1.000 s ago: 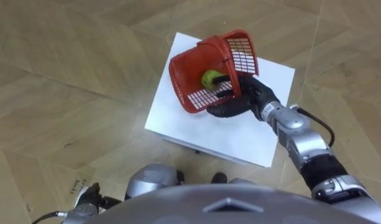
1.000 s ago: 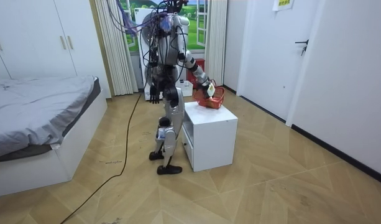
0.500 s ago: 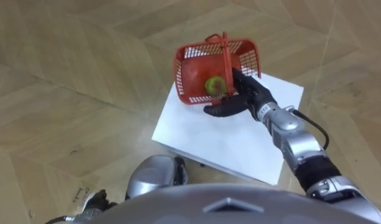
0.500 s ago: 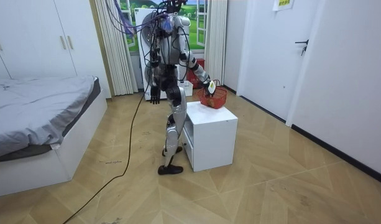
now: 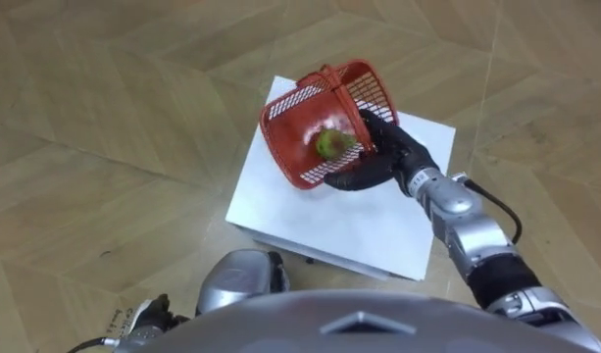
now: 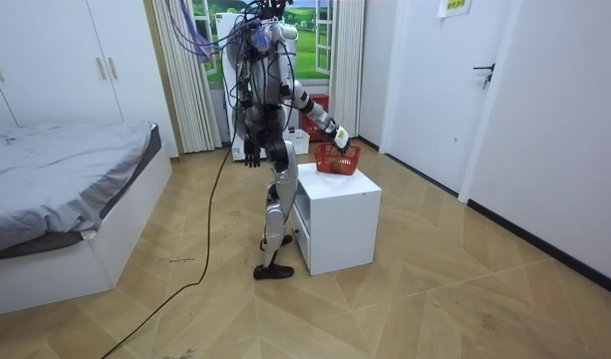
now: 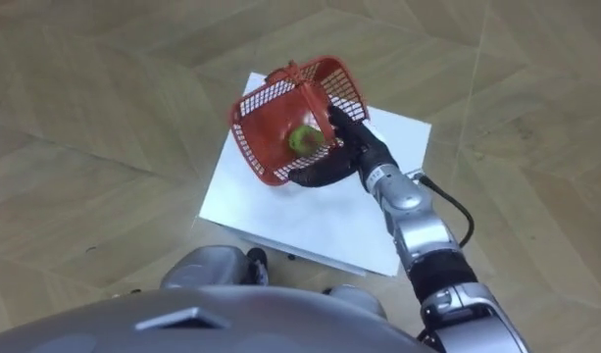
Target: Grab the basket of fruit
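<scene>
The red plastic fruit basket (image 5: 305, 123) hangs tilted just above the white cabinet top (image 5: 310, 221), its opening turned toward me. A green fruit (image 5: 329, 144) lies inside it. My right hand (image 5: 380, 157) is open at the basket's handle, at the basket's right side. In the right eye view the basket (image 7: 275, 123), fruit (image 7: 302, 137) and right hand (image 7: 344, 159) show the same arrangement. The room view has me standing at the cabinet (image 6: 340, 214), right arm stretched out with the basket (image 6: 336, 158) over its top. My left hand (image 6: 251, 158) hangs idle at my side, fingers relaxed.
A bed (image 6: 66, 189) fills the room view's left, with wardrobes (image 6: 46, 70) and curtains (image 6: 185, 70) behind. A door (image 6: 489, 90) is on the room view's right. Parquet floor (image 5: 104, 118) surrounds the cabinet on all sides.
The basket stays at my right hand and has swung, changing its tilt over the cabinet top. I have shifted my feet beside the cabinet, and the eye view has shifted with me.
</scene>
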Available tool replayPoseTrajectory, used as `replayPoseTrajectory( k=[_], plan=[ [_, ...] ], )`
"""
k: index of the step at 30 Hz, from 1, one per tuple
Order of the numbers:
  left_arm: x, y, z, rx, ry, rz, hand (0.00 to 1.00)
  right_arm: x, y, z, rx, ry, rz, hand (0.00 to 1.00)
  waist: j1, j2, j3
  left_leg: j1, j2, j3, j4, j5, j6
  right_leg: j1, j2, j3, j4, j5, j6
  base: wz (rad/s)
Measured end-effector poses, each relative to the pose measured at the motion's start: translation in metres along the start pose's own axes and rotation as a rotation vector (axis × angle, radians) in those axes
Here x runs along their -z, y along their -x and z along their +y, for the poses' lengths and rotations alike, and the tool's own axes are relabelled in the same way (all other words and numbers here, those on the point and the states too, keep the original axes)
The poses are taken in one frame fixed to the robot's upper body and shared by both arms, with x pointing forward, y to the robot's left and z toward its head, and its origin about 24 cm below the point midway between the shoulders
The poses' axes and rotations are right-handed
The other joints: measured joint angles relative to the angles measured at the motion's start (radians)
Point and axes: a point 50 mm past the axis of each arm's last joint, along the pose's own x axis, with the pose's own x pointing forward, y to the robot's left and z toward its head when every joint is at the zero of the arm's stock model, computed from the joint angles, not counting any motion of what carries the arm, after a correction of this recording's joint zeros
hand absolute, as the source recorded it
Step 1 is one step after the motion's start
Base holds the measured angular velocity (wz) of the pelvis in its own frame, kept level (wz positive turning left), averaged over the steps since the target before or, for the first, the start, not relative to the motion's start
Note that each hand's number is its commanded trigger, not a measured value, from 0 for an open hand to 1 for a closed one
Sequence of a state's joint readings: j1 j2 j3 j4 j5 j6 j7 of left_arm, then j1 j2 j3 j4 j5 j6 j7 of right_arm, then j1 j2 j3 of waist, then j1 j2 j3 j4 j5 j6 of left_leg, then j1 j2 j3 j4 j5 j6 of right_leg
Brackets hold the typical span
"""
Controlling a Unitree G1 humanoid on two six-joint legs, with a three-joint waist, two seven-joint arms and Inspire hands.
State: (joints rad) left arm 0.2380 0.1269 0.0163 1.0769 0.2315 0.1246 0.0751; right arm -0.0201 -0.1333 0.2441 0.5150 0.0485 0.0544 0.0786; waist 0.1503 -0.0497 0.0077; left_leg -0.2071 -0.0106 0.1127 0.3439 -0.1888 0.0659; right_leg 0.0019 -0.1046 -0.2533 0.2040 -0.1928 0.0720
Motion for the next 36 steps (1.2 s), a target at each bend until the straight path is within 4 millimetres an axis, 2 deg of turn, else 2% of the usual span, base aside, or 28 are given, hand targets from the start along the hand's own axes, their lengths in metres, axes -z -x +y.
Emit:
replayPoseTrajectory(
  k=[2, 5, 7, 10, 13, 16, 20, 24, 27, 30, 31, 32, 33, 34, 35, 36],
  plan=[
    [0.002, 0.000, -0.001, 0.002, 0.001, 0.006, 0.00, -0.011, 0.001, -0.005, 0.030, -0.008, -0.052, 0.00, -0.012, 0.005, 0.0027, 0.011, 0.000, 0.006, -0.008, 0.000, 0.000, 0.006, -0.001, 0.008, 0.000, 0.000, 0.000, -0.07],
    [0.007, 0.000, 0.000, -0.003, 0.003, 0.023, 0.00, -0.024, 0.005, -0.011, 0.095, -0.018, -0.122, 0.00, -0.024, 0.007, 0.0023, 0.038, 0.000, 0.018, -0.026, 0.001, -0.001, 0.020, -0.002, 0.014, -0.003, 0.000, 0.000, -0.11],
    [0.010, 0.001, 0.001, -0.009, 0.017, 0.030, 0.00, -0.026, 0.011, -0.013, 0.132, -0.038, -0.153, 0.00, -0.026, 0.003, -0.0023, 0.060, -0.001, 0.026, -0.041, 0.003, -0.004, 0.028, -0.004, 0.016, -0.002, 0.000, 0.000, -0.14],
    [0.015, 0.002, -0.001, -0.021, 0.020, 0.029, 0.00, -0.031, 0.017, -0.018, 0.190, -0.056, -0.204, 0.00, -0.036, 0.002, -0.0046, 0.094, 0.000, 0.050, -0.066, 0.004, -0.006, 0.037, -0.006, 0.033, -0.002, 0.000, 0.000, -0.22],
    [0.015, 0.002, -0.001, -0.032, 0.022, 0.026, 0.00, -0.032, 0.022, -0.026, 0.267, -0.073, -0.223, 0.00, -0.063, 0.005, -0.0037, 0.103, -0.001, 0.056, -0.072, 0.005, -0.007, 0.040, -0.007, 0.033, -0.002, 0.000, 0.000, -0.11],
    [0.013, 0.002, -0.001, -0.046, 0.026, 0.011, 0.00, -0.035, 0.031, -0.035, 0.354, -0.095, -0.260, 0.00, -0.070, 0.011, -0.0005, 0.112, 0.000, 0.067, -0.079, 0.005, -0.007, 0.040, -0.008, 0.037, -0.003, 0.000, 0.000, -0.13],
    [0.010, 0.002, 0.000, -0.058, 0.028, -0.004, 0.00, -0.037, 0.035, -0.046, 0.449, -0.097, -0.290, 0.00, -0.096, 0.016, -0.0012, 0.129, -0.002, 0.078, -0.093, 0.005, -0.007, 0.050, -0.008, 0.058, -0.017, 0.000, 0.000, -0.11],
    [0.009, 0.002, 0.000, -0.065, 0.029, -0.010, 0.00, -0.038, 0.038, -0.052, 0.509, -0.095, -0.299, 0.00, -0.102, 0.017, -0.0039, 0.151, -0.001, 0.093, -0.112, 0.006, -0.010, 0.054, -0.007, 0.065, -0.018, 0.000, 0.000, -0.15],
    [0.009, 0.002, 0.000, -0.064, 0.028, -0.013, 0.00, -0.037, 0.040, -0.055, 0.551, -0.103, -0.301, 0.00, -0.123, 0.017, -0.0043, 0.155, 0.000, 0.097, -0.114, 0.007, -0.011, 0.055, -0.006, 0.066, -0.019, 0.000, 0.000, -0.05],
    [0.006, 0.002, 0.002, -0.072, 0.029, -0.029, 0.00, -0.016, 0.045, -0.055, 0.578, -0.110, -0.239, 0.00, -0.142, 0.016, -0.0054, 0.166, -0.001, 0.090, -0.116, 0.007, -0.011, 0.072, -0.007, 0.060, -0.023, 0.000, 0.000, 0.05],
    [0.004, 0.002, 0.004, -0.078, 0.033, -0.037, 0.00, -0.001, 0.045, -0.055, 0.579, -0.105, -0.182, 0.00, -0.147, 0.015, -0.0067, 0.172, -0.002, 0.091, -0.123, 0.007, -0.012, 0.073, -0.007, 0.060, -0.022, 0.000, 0.000, 0.00],
    [0.002, 0.002, 0.006, -0.086, 0.040, -0.041, 0.00, 0.020, 0.045, -0.054, 0.578, -0.098, -0.094, 0.00, -0.153, 0.014, -0.0063, 0.185, -0.003, 0.092, -0.129, 0.008, -0.012, 0.083, -0.007, 0.061, -0.025, 0.000, 0.000, -0.04],
    [0.003, 0.002, 0.007, -0.089, 0.045, -0.041, 0.00, 0.031, 0.047, -0.053, 0.576, -0.095, -0.045, 0.00, -0.154, 0.012, -0.0094, 0.191, -0.004, 0.093, -0.132, 0.008, -0.012, 0.091, -0.008, 0.060, -0.031, 0.000, 0.000, -0.07],
    [0.003, 0.002, 0.008, -0.096, 0.054, -0.040, 0.00, 0.057, 0.053, -0.051, 0.570, -0.095, 0.062, 0.00, -0.152, 0.012, -0.0121, 0.207, -0.006, 0.099, -0.141, 0.007, -0.012, 0.104, -0.008, 0.061, -0.038, 0.000, 0.000, -0.06],
    [0.004, 0.002, 0.009, -0.100, 0.065, -0.038, 0.00, 0.085, 0.061, -0.049, 0.563, -0.101, 0.179, 0.00, -0.156, 0.014, -0.0111, 0.218, -0.006, 0.099, -0.146, 0.007, -0.013, 0.113, -0.008, 0.061, -0.037, 0.000, 0.000, -0.06],
    [0.005, 0.002, 0.010, -0.101, 0.069, -0.036, 0.00, 0.100, 0.066, -0.048, 0.562, -0.104, 0.246, 0.00, -0.158, 0.013, -0.0125, 0.221, -0.006, 0.099, -0.147, 0.007, -0.013, 0.115, -0.008, 0.062, -0.037, 0.000, 0.000, 0.00]
  ],
)
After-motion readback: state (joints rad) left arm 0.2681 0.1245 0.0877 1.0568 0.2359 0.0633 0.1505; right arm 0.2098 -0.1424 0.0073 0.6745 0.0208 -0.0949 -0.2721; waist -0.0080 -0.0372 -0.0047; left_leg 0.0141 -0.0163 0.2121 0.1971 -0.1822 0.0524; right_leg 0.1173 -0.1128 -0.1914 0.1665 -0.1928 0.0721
